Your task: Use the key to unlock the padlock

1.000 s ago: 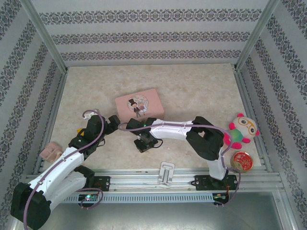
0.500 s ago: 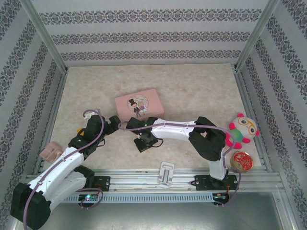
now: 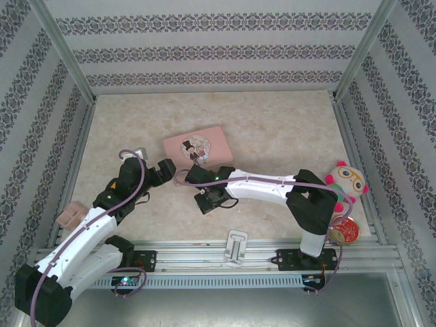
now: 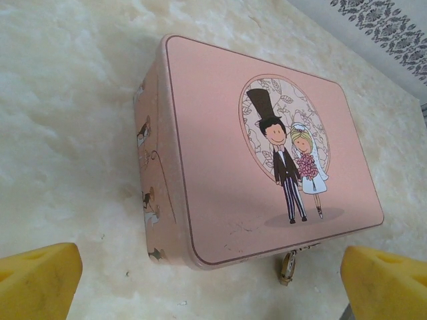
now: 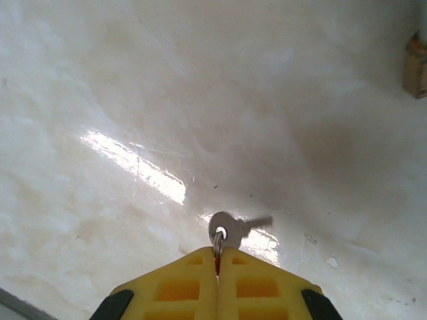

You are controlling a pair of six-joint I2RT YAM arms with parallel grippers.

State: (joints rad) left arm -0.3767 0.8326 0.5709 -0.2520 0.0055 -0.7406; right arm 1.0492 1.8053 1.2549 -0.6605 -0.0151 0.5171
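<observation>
The small brass padlock [image 4: 288, 265] hangs at the front edge of the pink tin [image 4: 260, 153], near its middle. My left gripper [image 4: 212, 288] is open, its yellow fingertips [image 4: 39, 279] wide apart in front of the tin, touching nothing. My right gripper [image 5: 217, 257] is shut on the thin ring of the key [image 5: 232, 229]. The grey key dangles just past the fingertips, low over the table, its blade pointing right. In the right wrist view the padlock [image 5: 415, 65] shows at the top right edge. From above, the right gripper [image 3: 210, 199] sits in front of the tin [image 3: 197, 146], the left gripper [image 3: 163, 170] to its left.
A plush toy [image 3: 344, 184] and a round red tin [image 3: 343, 230] lie at the right edge by the right arm's base. A white bracket [image 3: 236, 245] rests on the front rail. A pinkish object [image 3: 70, 216] lies at the left rail. Patterned walls enclose the table.
My left arm has stretched forward, bringing its open gripper closer to the tin's left front corner. The right arm's elbow has swung to the right, while its gripper stays in front of the tin.
</observation>
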